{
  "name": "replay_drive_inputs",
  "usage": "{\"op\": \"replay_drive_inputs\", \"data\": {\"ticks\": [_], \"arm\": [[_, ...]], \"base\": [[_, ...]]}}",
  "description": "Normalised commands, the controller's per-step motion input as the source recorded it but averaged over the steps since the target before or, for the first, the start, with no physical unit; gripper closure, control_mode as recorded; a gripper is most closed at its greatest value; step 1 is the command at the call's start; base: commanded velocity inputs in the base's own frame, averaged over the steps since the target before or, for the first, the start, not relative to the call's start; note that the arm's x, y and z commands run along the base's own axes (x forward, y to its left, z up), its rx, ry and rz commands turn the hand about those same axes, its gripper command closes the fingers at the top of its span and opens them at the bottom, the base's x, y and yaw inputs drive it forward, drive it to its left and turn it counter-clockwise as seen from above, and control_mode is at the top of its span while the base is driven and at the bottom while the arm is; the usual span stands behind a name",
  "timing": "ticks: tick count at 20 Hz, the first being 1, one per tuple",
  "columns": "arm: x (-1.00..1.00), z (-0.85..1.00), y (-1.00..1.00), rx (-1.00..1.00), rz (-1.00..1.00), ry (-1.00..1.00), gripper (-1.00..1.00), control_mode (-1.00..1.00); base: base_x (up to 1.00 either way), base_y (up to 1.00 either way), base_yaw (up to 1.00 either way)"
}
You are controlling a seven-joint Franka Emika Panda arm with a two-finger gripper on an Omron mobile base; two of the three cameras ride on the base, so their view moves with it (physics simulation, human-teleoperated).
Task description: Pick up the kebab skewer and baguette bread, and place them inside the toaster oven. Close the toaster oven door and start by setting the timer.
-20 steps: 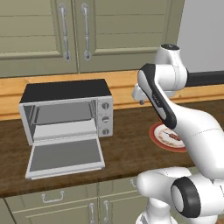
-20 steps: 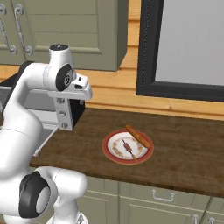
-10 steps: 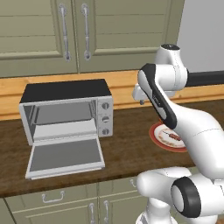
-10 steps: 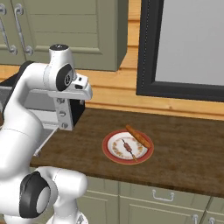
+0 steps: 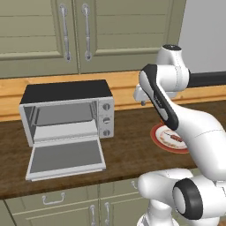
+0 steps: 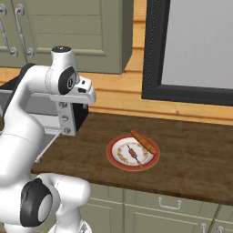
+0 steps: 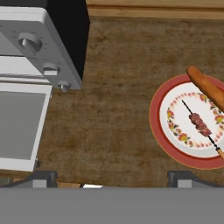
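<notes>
The claw is spread wide and released, with nothing between its fingertips, which are seen at the bottom of the hand view well apart from each other. It is held high above the dark wooden worktop, and bare worktop lies directly beneath it. In the left base view the claw is seen just beside the upper right corner of the toaster oven, above the gap between oven and plate.

To one side of the claw, in the hand view, the red-rimmed plate with a floral border is found resting on the worktop. The kebab skewer lies across the middle of the plate, its reddish-brown meat chunks bunched at its centre. The baguette bread lies along the plate's far edge, beside the skewer and apart from it, with one tapered end reaching over the rim.

To the other side of the claw, the toaster oven is seen, its three round knobs stacked along the near side. The toaster oven door is folded down flat and open, and the cavity behind it is exposed. Olive cabinets are mounted above the oven.
</notes>
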Motion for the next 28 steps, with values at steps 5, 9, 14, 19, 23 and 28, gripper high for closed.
{"op": "replay_drive_inputs", "data": {"ticks": [5, 9, 14, 19, 23, 28], "arm": [[-0.02, 0.0, 0.0, 0.0, 0.0, 0.0, -1.0, -1.0], [-0.74, -0.26, 0.25, 0.0, 0.03, -0.14, -1.0, -1.0], [-0.44, -0.48, 1.0, 0.0, 0.01, -0.43, -1.0, -1.0], [0.11, -0.25, 1.0, 0.02, -0.08, -0.35, -1.0, -1.0], [0.42, -0.11, 1.0, 0.06, -0.06, -0.28, -1.0, -1.0], [0.57, -0.06, 1.0, 0.08, -0.07, -0.23, -1.0, -1.0]], "base": [[0.0, 0.0, 0.0], [0.0, 0.0, 0.0], [0.0, 0.0, 0.0], [0.0, 0.0, 0.0], [0.0, 0.0, 0.0], [0.0, 0.0, 0.0]]}}
